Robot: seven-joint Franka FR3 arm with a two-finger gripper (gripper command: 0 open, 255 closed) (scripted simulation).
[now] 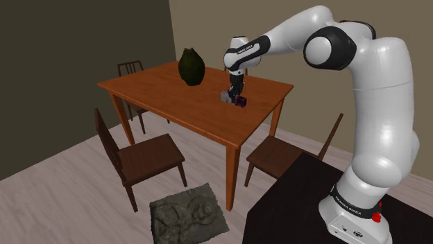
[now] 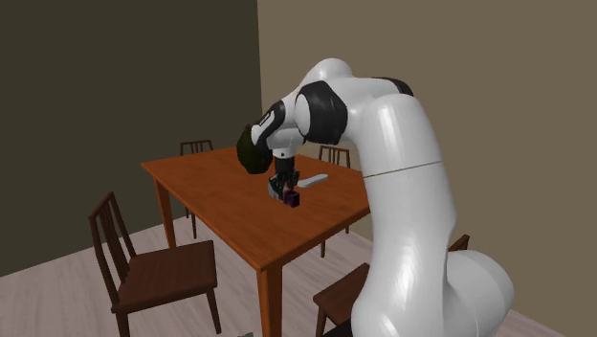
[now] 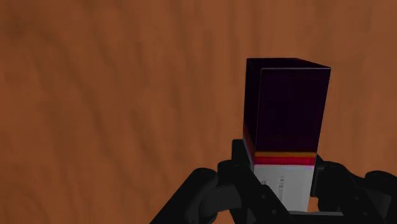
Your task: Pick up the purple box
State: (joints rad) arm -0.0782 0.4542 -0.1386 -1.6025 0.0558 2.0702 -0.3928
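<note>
While arm [image 1: 378, 97] reaches over table [image 1: 153, 90] w/ wrist down, jaws clasp purple box [image 3: 289, 108]

Arm [image 1: 381, 104]: rises from the stand, bends at the elbow, forearm reaching outward.
Wrist [image 1: 243, 50]: turned downward.
Gripper [image 3: 283, 168]: fingers [image 3: 238, 165] clasp the purple box [image 3: 289, 108] between them.

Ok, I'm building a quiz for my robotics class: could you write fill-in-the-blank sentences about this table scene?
1. The black tool is shut on a tall dark ___ box with a white end.
2. A dark green rounded vase stands on the brown wooden ___.
3. Around it stand dark brown wooden ___.
Missing words: purple; table; chairs.
</note>
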